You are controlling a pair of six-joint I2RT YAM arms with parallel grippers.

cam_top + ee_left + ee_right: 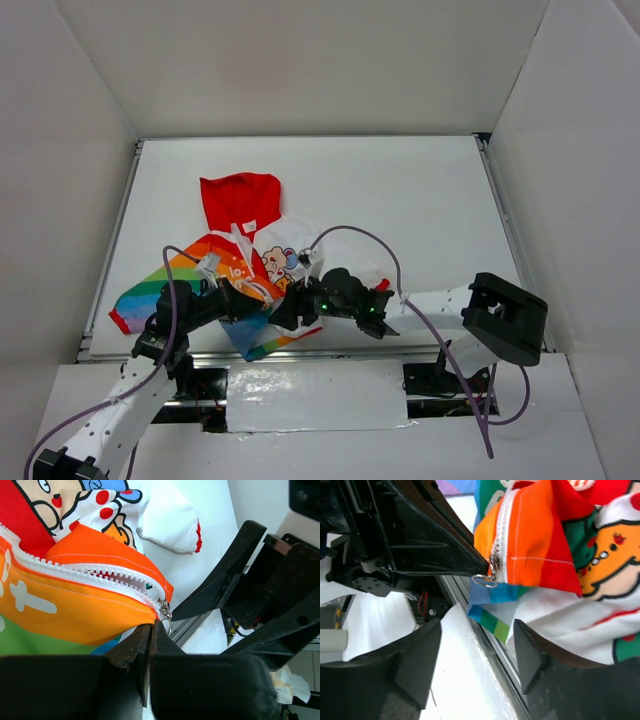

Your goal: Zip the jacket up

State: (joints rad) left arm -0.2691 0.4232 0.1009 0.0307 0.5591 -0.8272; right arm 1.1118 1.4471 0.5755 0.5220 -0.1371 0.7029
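The jacket (240, 262) lies bunched at the near left of the table, with its red hood (240, 200) farthest from me, the rainbow half on the left and the white cartoon half on the right. My left gripper (262, 300) is shut on the jacket's orange bottom edge (100, 615), right beside the zipper slider (164, 609) and its ring pull (168, 625). The zipper teeth (75, 572) are parted above the slider. My right gripper (300, 305) is open, its jaws (477, 652) just below the ring pull (485, 580) and not touching it.
A metal rail (350, 352) runs along the near table edge under both grippers. A glossy white sheet (315, 395) covers the gap between the arm bases. White walls enclose the table. A purple cable (380, 250) loops above the right arm.
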